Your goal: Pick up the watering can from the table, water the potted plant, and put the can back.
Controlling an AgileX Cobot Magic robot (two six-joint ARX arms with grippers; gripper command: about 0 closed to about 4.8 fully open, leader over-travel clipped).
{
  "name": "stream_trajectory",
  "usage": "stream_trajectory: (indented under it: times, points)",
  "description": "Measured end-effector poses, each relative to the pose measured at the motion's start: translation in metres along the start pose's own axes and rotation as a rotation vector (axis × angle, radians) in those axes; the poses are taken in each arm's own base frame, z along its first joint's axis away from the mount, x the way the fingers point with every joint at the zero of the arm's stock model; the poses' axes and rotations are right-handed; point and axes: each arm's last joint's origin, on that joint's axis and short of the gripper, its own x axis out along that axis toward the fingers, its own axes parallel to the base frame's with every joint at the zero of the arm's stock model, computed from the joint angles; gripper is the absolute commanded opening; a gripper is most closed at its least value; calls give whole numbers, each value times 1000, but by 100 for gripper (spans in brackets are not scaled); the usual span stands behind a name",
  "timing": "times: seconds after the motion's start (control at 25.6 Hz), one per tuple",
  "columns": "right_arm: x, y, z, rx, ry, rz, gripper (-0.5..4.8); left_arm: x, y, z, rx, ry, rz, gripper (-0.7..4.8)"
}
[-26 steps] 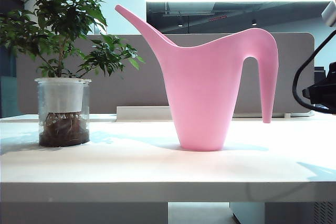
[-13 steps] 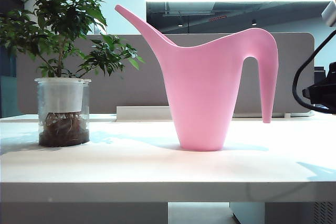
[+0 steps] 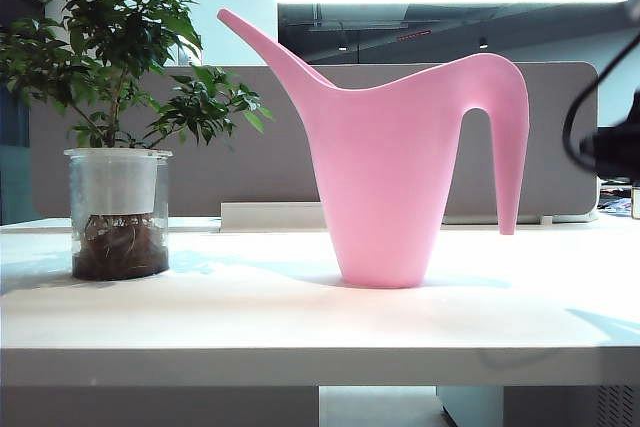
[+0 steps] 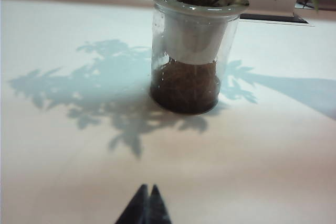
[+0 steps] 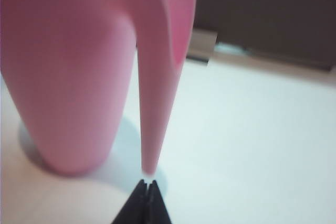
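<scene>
A: Right gripper [image 5: 147, 184] pressed together, empty, tips just short of the free lower end of the watering can's [image 5: 79, 72] handle, a sliver of white table [image 5: 252, 129] showing between. No contact visible from the right wrist view

B: And on the other side?

A: Left gripper [image 4: 147, 188] likewise pressed together, holding nothing, hanging low over the table [image 4: 262, 156] with the potted plant [image 4: 191, 56] straight ahead and well apart from the tips. Leaf shadows spread across the white surface between

B: Seen from outside?

A: Only a dark blurred shape at the right edge of the exterior view, probably part of the right arm; fingers not made out there. Watering can [image 3: 400, 167] upright at mid-table [image 3: 300, 317], spout aimed up and over toward the potted plant [image 3: 118, 117], handle arching down on the far side from it. Plant's glass jar standing near the left edge, apart from the can

B: Progress on the job?

A: All but done, by the look of it. Can already used and put back on the table. Left to do: only draw the right arm away from the can

B: Likely snag?

A: Handle thin and open-ended; a shut claw leaving there could still nudge it
</scene>
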Motion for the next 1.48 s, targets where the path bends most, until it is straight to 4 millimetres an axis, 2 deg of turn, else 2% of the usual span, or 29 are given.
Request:
stream_trajectory:
  times: [0.31, 0.39, 0.58, 0.82, 0.9, 1.48]
  points:
    - [-18, -7, 22, -1, -45, -31, -5, 0, 0, 0, 0, 0, 0, -5]
    - [-27, -12, 18, 1, 43, -54, -5, 0, 0, 0, 0, 0, 0, -5]
    - [-48, -23, 14, 54, 130, -90, -5, 0, 0, 0, 0, 0, 0, -5]
    - [-67, -31, 13, 104, 136, -176, -6, 0, 0, 0, 0, 0, 0, -5]
    - [-75, -31, 7, 147, 182, -200, -5, 0, 0, 0, 0, 0, 0, -5]
    - [-78, -30, 5, 176, 185, -185, -5, 0, 0, 0, 1, 0, 0, -5]
